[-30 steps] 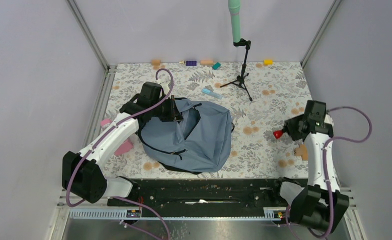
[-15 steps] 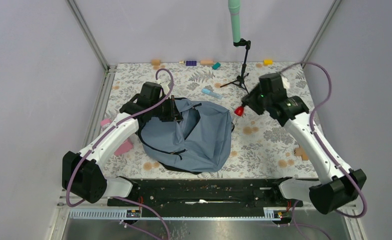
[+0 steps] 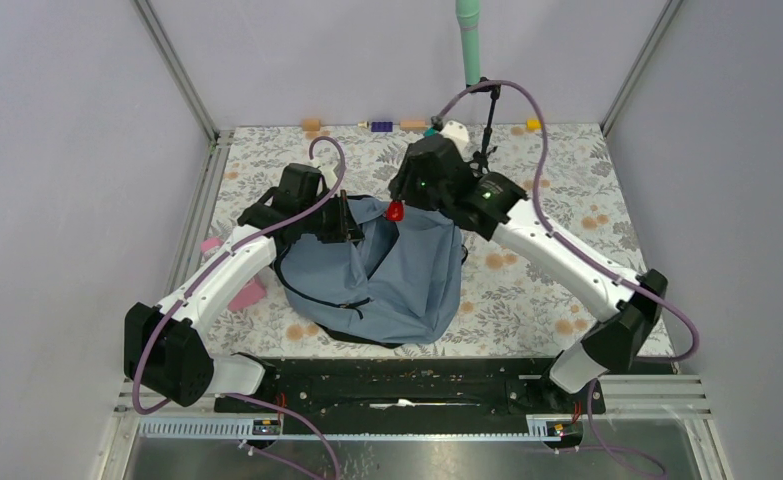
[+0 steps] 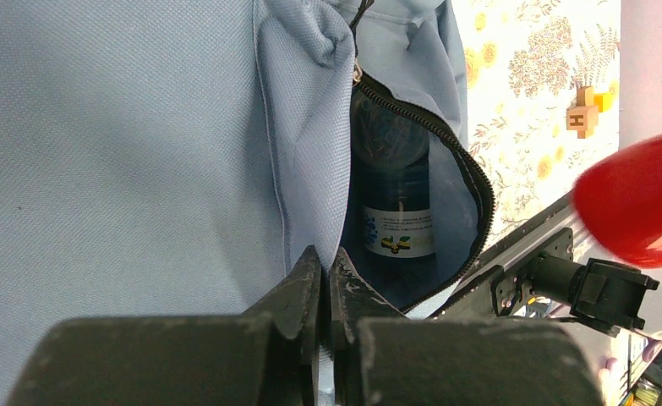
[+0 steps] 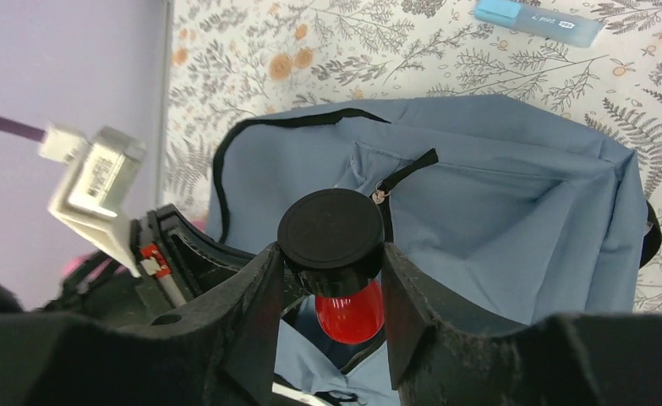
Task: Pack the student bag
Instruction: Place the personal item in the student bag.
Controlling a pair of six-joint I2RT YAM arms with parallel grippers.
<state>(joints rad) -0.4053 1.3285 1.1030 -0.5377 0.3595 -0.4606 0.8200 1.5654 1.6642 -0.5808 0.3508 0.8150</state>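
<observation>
The student bag (image 3: pixel 407 280), grey-blue fabric, lies on the floral table left of centre with its zipped mouth gaping. My left gripper (image 3: pixel 347 222) is shut on the fabric edge of that mouth (image 4: pixel 325 266), holding it up. Inside the bag (image 4: pixel 124 127) lies a dark bottle with a white label (image 4: pixel 397 203). My right gripper (image 3: pixel 399 203) hangs over the opening, shut on the black cap (image 5: pixel 331 230) of a small red bottle (image 5: pixel 348 311), which points down at the bag (image 5: pixel 513 194). The red bottle (image 4: pixel 640 199) also shows at the right of the left wrist view.
A black tripod with a green pole (image 3: pixel 484 150) stands just behind the right arm. A blue flat item (image 5: pixel 537 19) lies beyond the bag. Pink items (image 3: pixel 250 293) sit left of the bag. Small coloured blocks (image 3: pixel 381 126) line the back edge.
My right arm has swung from the table's right side leftwards to above the bag's opening, carrying the red bottle. The left arm and the bag have not moved.
</observation>
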